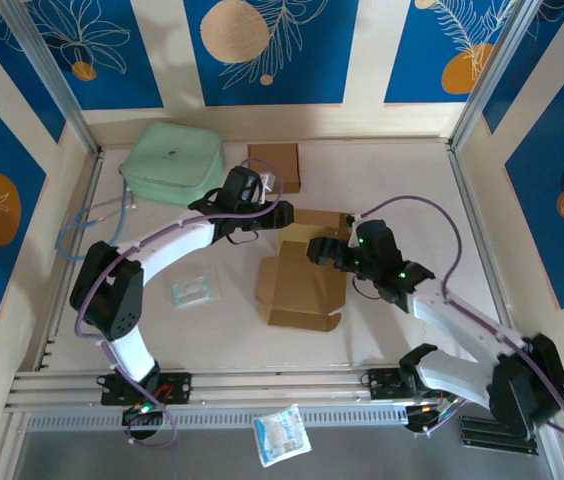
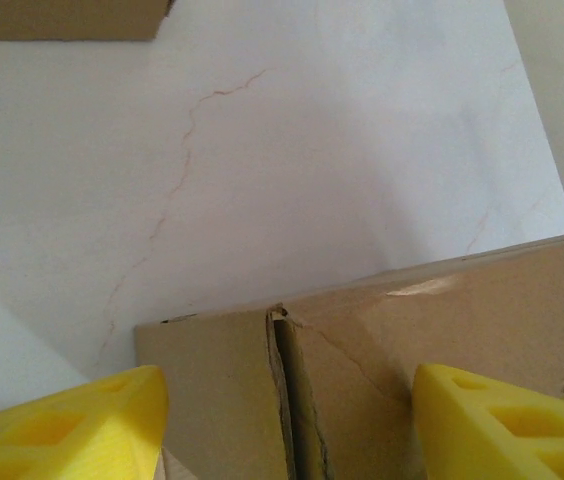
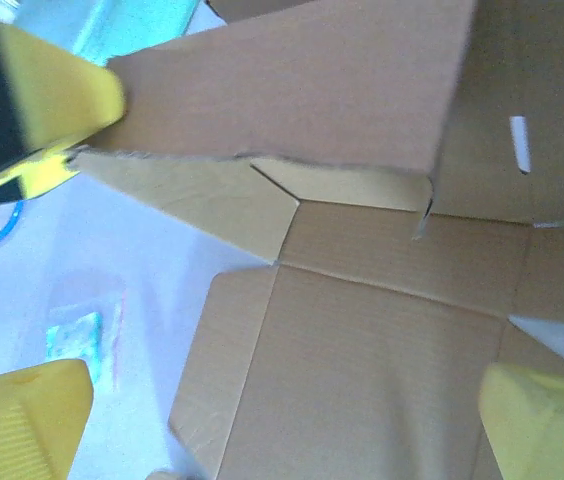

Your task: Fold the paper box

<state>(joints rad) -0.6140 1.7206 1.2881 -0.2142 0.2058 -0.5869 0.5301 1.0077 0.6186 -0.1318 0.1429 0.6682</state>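
The brown cardboard box (image 1: 302, 285) lies half unfolded in the middle of the table, its base flat and its back flaps raised. My left gripper (image 1: 260, 226) is at the box's back left corner. It is open, and in the left wrist view two upright flap edges (image 2: 292, 380) meet between its yellow fingers (image 2: 72, 430). My right gripper (image 1: 324, 250) hovers over the box's right side, open. Its yellow fingertips (image 3: 22, 425) straddle the flat base panel (image 3: 362, 380) without touching it. A raised flap (image 3: 292, 90) stands behind the base panel.
A pale green pouch (image 1: 172, 160) and a flat cardboard piece (image 1: 274, 165) lie at the back. A small clear packet (image 1: 194, 290) rests left of the box, a blue cable (image 1: 87, 225) by the left wall. Another packet (image 1: 282, 435) lies below the rails.
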